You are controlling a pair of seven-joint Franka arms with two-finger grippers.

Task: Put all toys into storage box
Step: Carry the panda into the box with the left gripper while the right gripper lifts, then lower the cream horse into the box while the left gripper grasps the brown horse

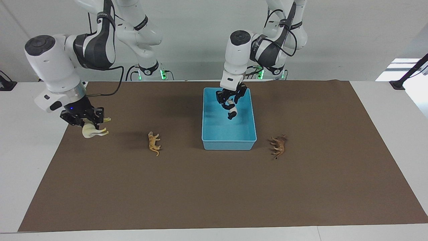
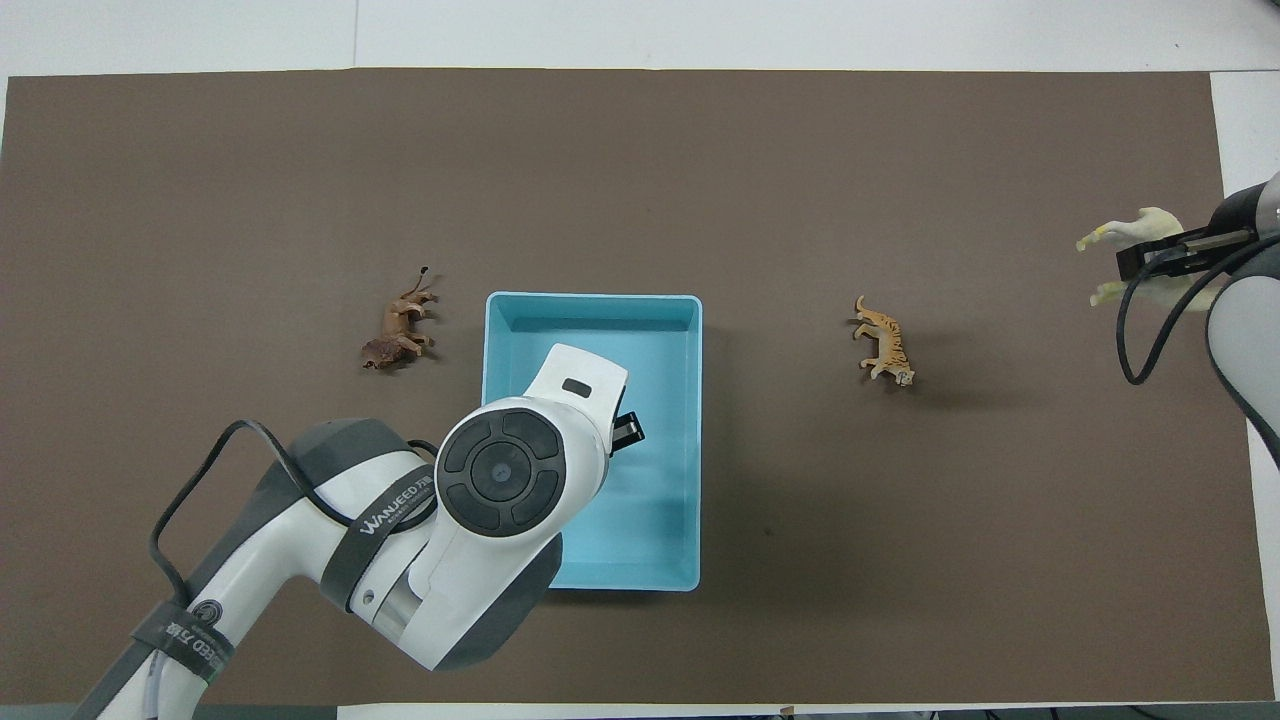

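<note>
My left gripper is opening and letting go of the black-and-white panda inside the walls of the light blue storage box, above its floor. In the overhead view the left arm hides the panda and part of the box. My right gripper is shut on the cream-white horse at the mat's edge at the right arm's end; the gripper and the horse also show in the overhead view. The orange tiger lies on the mat between horse and box. The brown lion lies beside the box toward the left arm's end.
A brown mat covers most of the white table. The box has no other toy in it.
</note>
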